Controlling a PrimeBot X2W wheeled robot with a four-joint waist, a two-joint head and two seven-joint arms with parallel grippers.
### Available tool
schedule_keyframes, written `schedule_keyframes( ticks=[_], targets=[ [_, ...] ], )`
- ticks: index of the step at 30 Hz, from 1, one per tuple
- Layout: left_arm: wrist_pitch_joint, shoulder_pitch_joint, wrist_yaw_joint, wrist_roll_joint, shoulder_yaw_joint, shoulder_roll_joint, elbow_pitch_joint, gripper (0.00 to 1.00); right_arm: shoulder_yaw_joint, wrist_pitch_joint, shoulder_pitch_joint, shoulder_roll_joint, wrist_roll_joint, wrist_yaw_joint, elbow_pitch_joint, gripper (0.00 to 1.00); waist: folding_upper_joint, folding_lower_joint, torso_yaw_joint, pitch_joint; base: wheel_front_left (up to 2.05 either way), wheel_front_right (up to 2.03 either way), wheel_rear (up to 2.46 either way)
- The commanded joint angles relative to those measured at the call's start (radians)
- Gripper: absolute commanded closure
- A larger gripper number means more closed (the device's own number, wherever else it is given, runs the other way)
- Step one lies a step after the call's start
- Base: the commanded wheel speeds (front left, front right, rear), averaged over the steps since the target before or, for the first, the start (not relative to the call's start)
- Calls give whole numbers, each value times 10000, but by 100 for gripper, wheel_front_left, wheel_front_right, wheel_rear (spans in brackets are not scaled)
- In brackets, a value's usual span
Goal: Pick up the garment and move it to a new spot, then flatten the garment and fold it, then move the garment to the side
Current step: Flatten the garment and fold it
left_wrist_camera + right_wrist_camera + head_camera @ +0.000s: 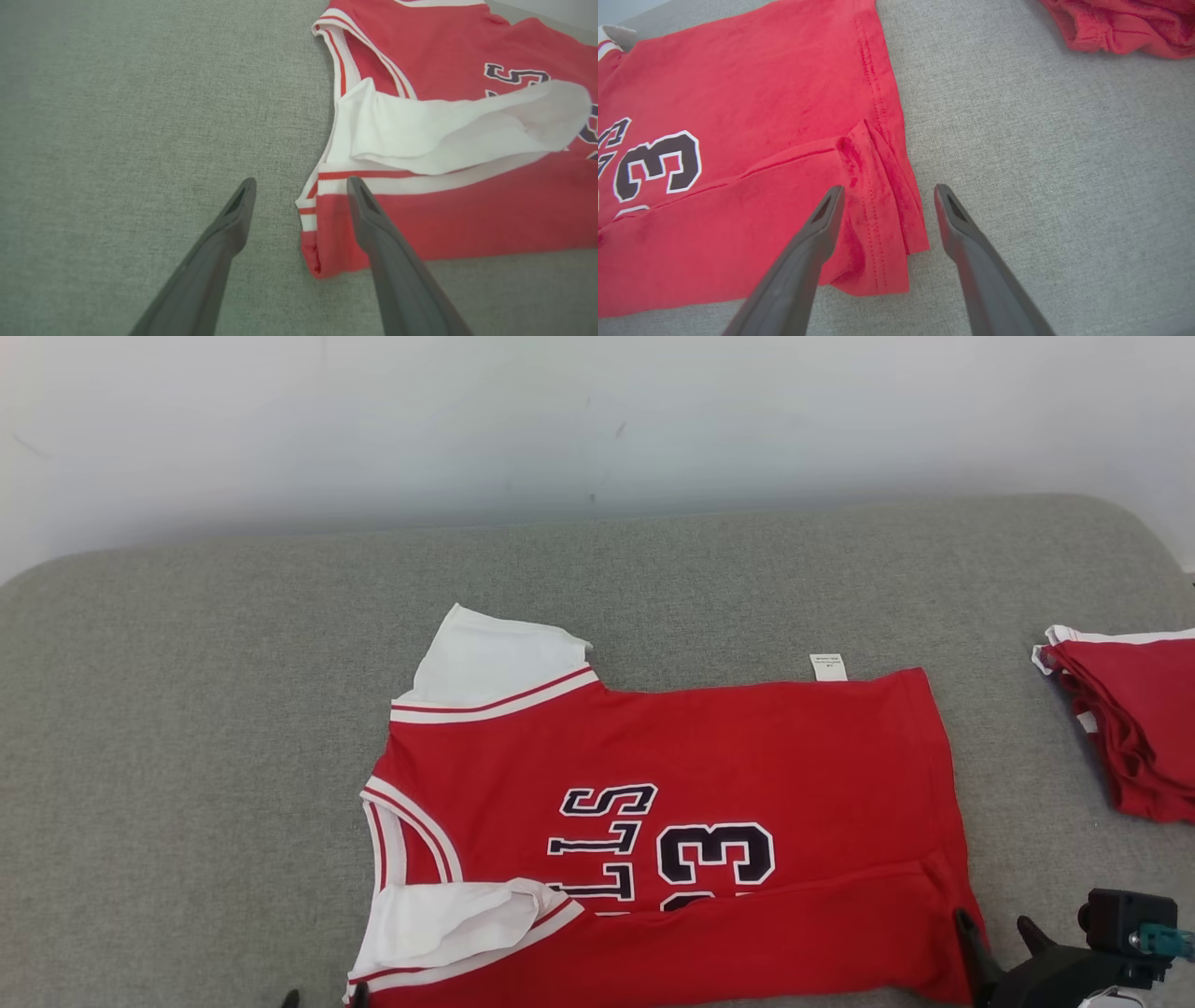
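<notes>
Head view | garment (672, 775) flat on grey surface (187, 709), near edge folded over | left gripper (299, 183), right gripper (886, 189) wide open, empty, at near corners | judged soft, light, limp: pinch corners.

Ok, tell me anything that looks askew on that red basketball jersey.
On the red basketball jersey, the near white sleeve lies bunched and puffed open over the lettering instead of flat. At the folded hem corner, the layers pucker and do not line up.
</notes>
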State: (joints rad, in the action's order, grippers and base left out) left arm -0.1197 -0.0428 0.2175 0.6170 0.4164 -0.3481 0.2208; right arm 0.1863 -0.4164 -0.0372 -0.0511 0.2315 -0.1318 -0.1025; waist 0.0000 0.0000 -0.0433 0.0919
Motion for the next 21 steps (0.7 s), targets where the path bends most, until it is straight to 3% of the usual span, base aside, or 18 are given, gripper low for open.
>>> schedule_keyframes(
  ticks=[1, 10, 21],
  targets=[
    [-115, -97, 55, 123, -135, -89, -121, 0, 51, 24, 140, 6, -79, 30, 103, 0, 0, 0, -1, -3, 0, 0, 0],
    [195, 896, -73, -46, -383, -714, -631, 0, -40, -463, 1006, -336, -279, 30, 607, 0, 0, 0, -116, 270, 0, 0, 0],
    [1927, 3962, -820, 300, -428, -1138, -556, 0, -1165, -1987, 4120, -1322, 444, 30, -314, 0, 0, 0, -617, 1637, 0, 0, 0]
  ],
)
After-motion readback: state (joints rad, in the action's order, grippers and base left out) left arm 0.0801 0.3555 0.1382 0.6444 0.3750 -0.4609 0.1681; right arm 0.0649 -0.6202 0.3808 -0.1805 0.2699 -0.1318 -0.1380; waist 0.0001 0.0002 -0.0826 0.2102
